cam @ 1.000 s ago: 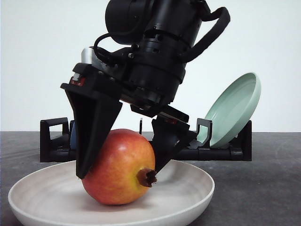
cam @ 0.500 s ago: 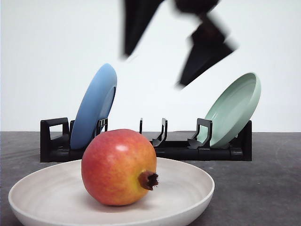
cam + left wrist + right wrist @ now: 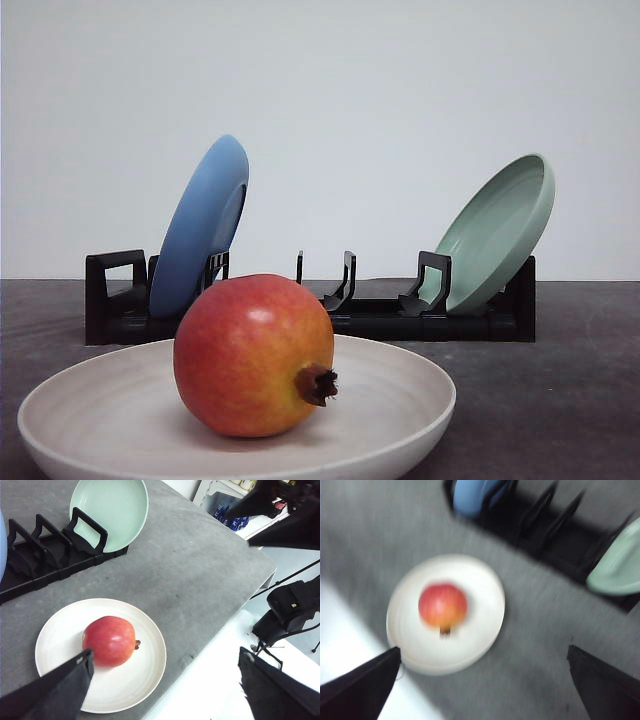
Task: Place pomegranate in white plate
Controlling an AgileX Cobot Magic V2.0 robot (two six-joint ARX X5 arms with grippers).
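The pomegranate is red blushing yellow, and it lies in the white plate with its dark calyx pointing to the right. No gripper touches it. From high above, the left wrist view has the pomegranate in the plate, with my left gripper open and nothing between its fingers. In the blurred right wrist view the pomegranate rests in the plate far below my right gripper, which is open and holds nothing.
Behind the plate, a black dish rack holds a blue plate on the left and a pale green plate on the right. The table edge runs close to the white plate. Black arm parts hang beyond that edge.
The gripper that stood around the pomegranate a second ago has let go and risen out of the front view. The pomegranate stays in the white plate.
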